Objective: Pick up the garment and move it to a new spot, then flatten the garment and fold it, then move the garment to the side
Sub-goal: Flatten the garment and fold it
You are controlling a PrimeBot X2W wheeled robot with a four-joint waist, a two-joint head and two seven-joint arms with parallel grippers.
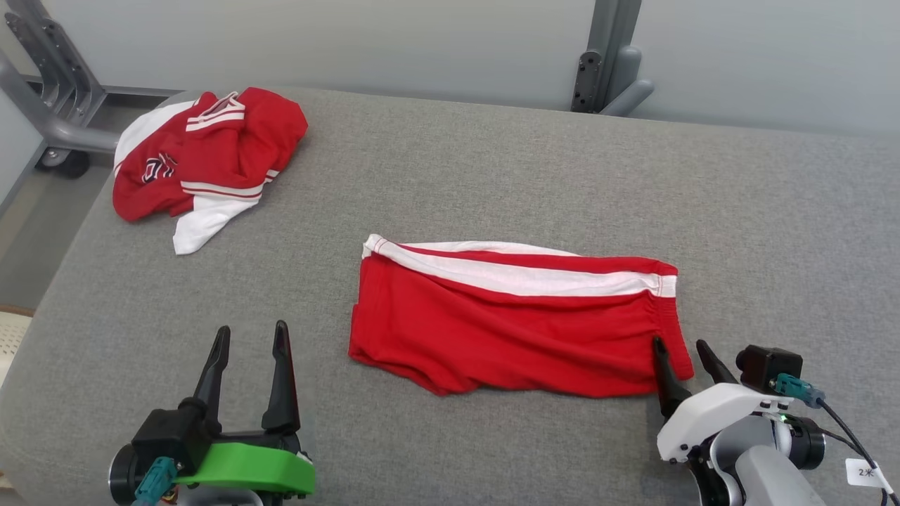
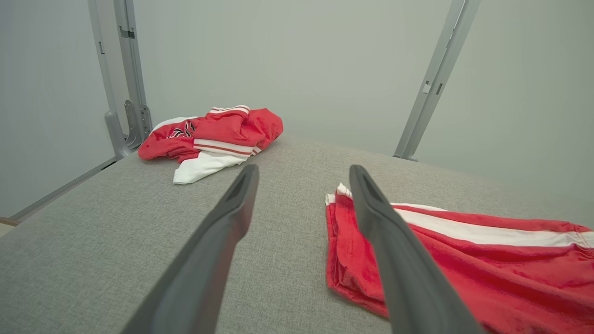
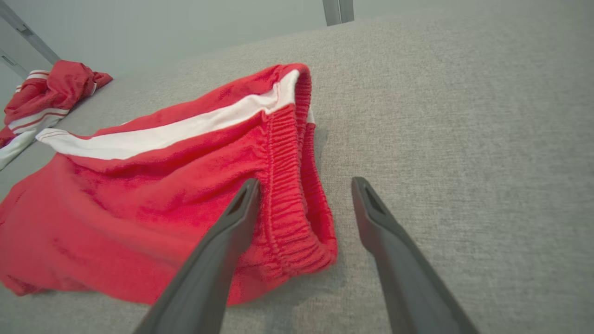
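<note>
Plainly, the main risk sits at the right gripper [image 1: 679, 344]. Its fingers are spread wide and empty, straddling the near right corner of the red shorts [image 1: 513, 323]. One finger lies over the elastic waistband [image 3: 287, 185] and the other over the bare grey padded surface [image 1: 492, 176]. If they close here, they may pinch only the top layer of cloth, and the fold would then peel open on the lift. A grip at this one corner alone would also let the rest hang and drag, bunching on the coarse cover.

The left gripper [image 1: 252, 327] is just as wide and holds nothing. It hovers near the left front, apart from the shorts' left edge, so it offers no support yet.

The shorts lie in the middle of the surface, nearer the right arm. They look folded in half and fairly flat, with soft wrinkles along the near edge. A white stripe [image 1: 520, 277] runs along the far side, and the gathered waistband is at the right end. I judge that moving them aside is what remains. A crumpled red and white jersey [image 1: 204, 158] sits well apart at the far left.
</note>
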